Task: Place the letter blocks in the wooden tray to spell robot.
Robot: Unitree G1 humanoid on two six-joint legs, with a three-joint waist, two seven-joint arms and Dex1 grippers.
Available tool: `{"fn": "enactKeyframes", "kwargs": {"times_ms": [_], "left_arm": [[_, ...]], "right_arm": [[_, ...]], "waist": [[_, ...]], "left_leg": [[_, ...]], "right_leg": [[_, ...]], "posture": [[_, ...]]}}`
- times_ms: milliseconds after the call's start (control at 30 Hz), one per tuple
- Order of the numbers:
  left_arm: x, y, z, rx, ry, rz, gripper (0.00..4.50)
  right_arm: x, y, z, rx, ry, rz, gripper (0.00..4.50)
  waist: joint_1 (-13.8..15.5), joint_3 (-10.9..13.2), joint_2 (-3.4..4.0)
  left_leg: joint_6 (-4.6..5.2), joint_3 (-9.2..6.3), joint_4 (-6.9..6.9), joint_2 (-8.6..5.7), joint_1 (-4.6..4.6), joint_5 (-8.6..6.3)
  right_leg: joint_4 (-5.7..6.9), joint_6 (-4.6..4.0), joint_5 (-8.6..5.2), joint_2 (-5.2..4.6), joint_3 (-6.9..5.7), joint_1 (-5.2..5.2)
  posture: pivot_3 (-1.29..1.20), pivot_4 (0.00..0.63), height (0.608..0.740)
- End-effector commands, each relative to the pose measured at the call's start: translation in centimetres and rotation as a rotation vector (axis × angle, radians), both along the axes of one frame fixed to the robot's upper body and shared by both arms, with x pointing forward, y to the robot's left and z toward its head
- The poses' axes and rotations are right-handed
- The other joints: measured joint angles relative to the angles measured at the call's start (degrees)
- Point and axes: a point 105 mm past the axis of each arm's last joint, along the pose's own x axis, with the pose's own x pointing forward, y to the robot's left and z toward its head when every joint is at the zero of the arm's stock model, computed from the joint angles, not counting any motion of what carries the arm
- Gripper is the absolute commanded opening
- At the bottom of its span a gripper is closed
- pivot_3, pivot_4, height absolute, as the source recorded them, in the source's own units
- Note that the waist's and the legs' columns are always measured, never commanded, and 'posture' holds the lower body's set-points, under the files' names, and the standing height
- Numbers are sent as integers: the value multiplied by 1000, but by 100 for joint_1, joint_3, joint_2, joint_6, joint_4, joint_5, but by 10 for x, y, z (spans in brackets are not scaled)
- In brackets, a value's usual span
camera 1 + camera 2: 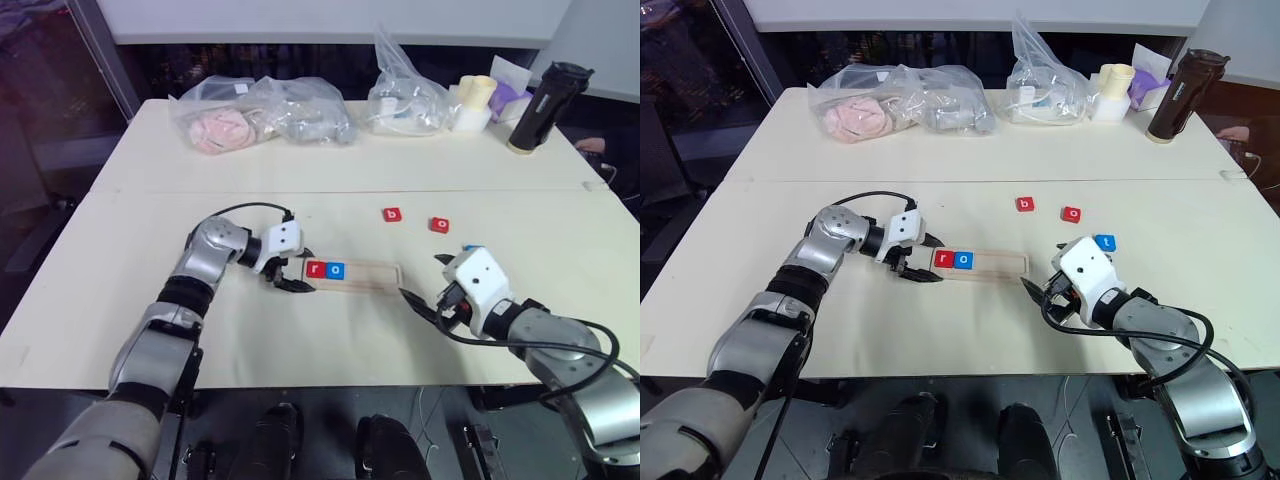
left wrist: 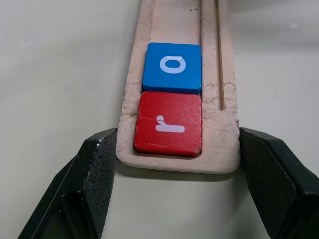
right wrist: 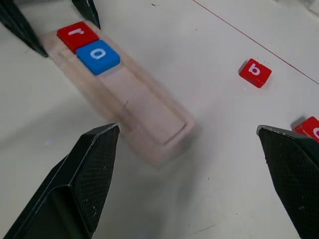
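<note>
The right gripper (image 1: 424,284) is nearest, low over the table (image 1: 150,330) just beside the right end of the tray (image 1: 365,275). Its fingers stand wide apart and nothing is between them. It points along the tray, toward the left side.

The tray lies with its long axis from left to right across the table, in front of the robot, between the two grippers. In its slot are two blocks. The r (image 1: 316,268), red, sits at the very left end, and the blue o (image 1: 336,269) touches it on the right. The other part of the slot, toward the right gripper, is bare.

The left gripper (image 1: 298,270) is at the left end of the tray. In its wrist view one finger is on each long side of this end, and the pads seem to touch the wood, so I judge it is closed on the tray and is moving it.

Three blocks are outside. The b (image 1: 392,214), red, lies beyond the tray, farther from the robot, above the bare part of the slot. The red o (image 1: 439,225) is near it on the right. The t (image 1: 1106,242), blue, lies just behind the right gripper.

The next letter should be the b, I think. It lies ahead of the right gripper and a little to its left, and this arm is nearer and free. The third place, touching the blue o, waits for it.
</note>
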Motion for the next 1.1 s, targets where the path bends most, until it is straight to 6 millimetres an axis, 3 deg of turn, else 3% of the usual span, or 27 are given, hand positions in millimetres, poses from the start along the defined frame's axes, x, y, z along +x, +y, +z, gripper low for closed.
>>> {"fn": "enactKeyframes", "kwargs": {"times_ms": [33,533,1000,1067,1100], "left_arm": [[-15,-14,-17,57,53,-18,3130],[-52,-41,-20,1,134,84,3130],[-60,-37,-30,8,155,183,3130],[-63,-36,-31,10,160,181,4202],[-63,-35,-31,11,161,182,4470]], "right_arm": [[1,3,9,3,-50,8,4500],[-3,4,7,4,-47,2,4500],[-3,4,7,2,-40,3,4500],[-2,4,7,1,-39,5,4500],[-2,4,7,1,-39,6,4500]], "waist": [[-4,0,0],[-7,-1,3],[-12,-4,7],[-15,-4,7],[-14,-5,9]], "left_leg": [[0,0,0,0,0,0],[-1,-4,-2,1,0,-1],[-4,-4,-5,1,0,-3],[-4,-4,-6,1,0,-3],[-5,-4,-8,1,0,-4]], "right_leg": [[0,0,0,1,0,0],[-3,-9,-5,-9,6,-2],[-6,-18,-11,-15,6,-4],[-6,-18,-11,-15,7,-4],[-6,-18,-11,-15,7,-4]], "posture": [[0,150,725],[0,150,725],[0,150,725],[0,150,725],[0,150,725]]}}
